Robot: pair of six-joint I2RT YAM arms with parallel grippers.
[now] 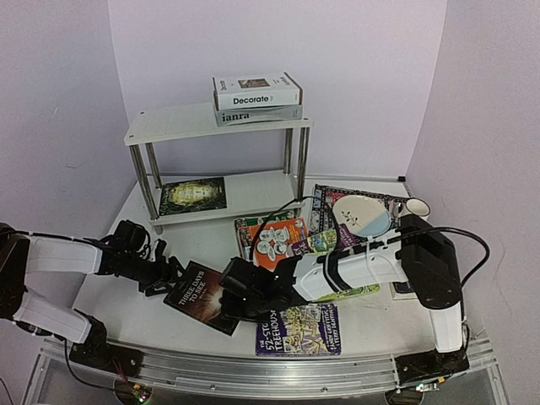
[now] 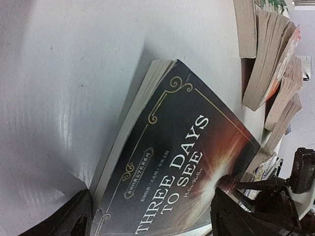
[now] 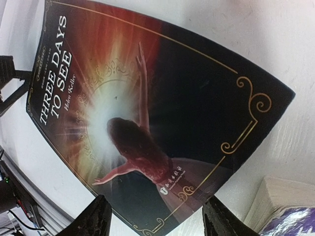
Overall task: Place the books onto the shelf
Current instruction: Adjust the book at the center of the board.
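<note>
1. Books (image 1: 250,228) spread over white tabletop (image 1: 371,321) and shelf; nearest the arm bases, purple Treehouse paperback (image 1: 299,329), flat at near edge.
2. Just beyond, dark "Three Days to See" paperback (image 1: 201,295), face up on tabletop, set between both grippers.
3. Left gripper (image 2: 150,196): jaws wide, straddling one end of dark cover; contact not discernible.
4. Right gripper (image 3: 156,200): jaws apart around opposite corner; grip not confirmable.
5. Further back, orange paperback (image 1: 278,245) atop overlapping colourful heap, beside patterned dark placemat (image 1: 325,198) bearing pale plate (image 1: 359,213).
6. Farthest: white two-tier shelf on chrome legs (image 1: 169,125); green-covered book (image 1: 192,196) flat on lower tier; white "Decorate" book (image 1: 257,91) stacked on grey "ianra" book (image 1: 253,115) on top tier.
</note>
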